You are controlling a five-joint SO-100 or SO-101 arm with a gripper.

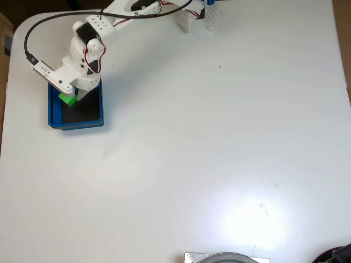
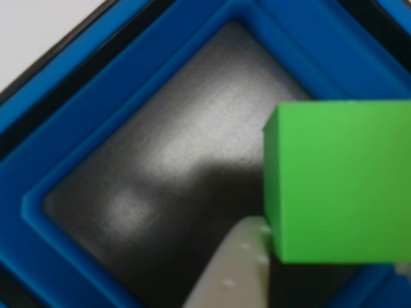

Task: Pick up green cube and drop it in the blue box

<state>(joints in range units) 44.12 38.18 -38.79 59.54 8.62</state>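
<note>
In the fixed view the blue box [image 1: 75,121] sits at the far left of the white table [image 1: 219,137], a shallow square tray with thick bright-blue walls and a flat black floor. The white arm [image 1: 90,41] reaches in from the top edge and bends down over the box's upper half, hiding that part of its rim. A black cable [image 1: 33,30] loops from the arm's base round to its wrist.

The green cube [image 1: 68,99] shows just under the gripper [image 1: 74,97], inside the outline of the box, near its upper left corner. It is a small, bright, solid green block with plain faces, far smaller than the tray. The gripper has the cube between its fingers, closed onto it.

In the other view, the blue box [image 2: 70,167] appears turned like a diamond, with stepped blue walls around a dull black floor that catches a soft sheen. Right of centre the green cube [image 2: 337,179] looms large, its edges crisp, one narrow side face darker than the broad front face. A pale white finger [image 2: 234,269] touches its lower left corner, and the cube hangs over the black floor.
</note>
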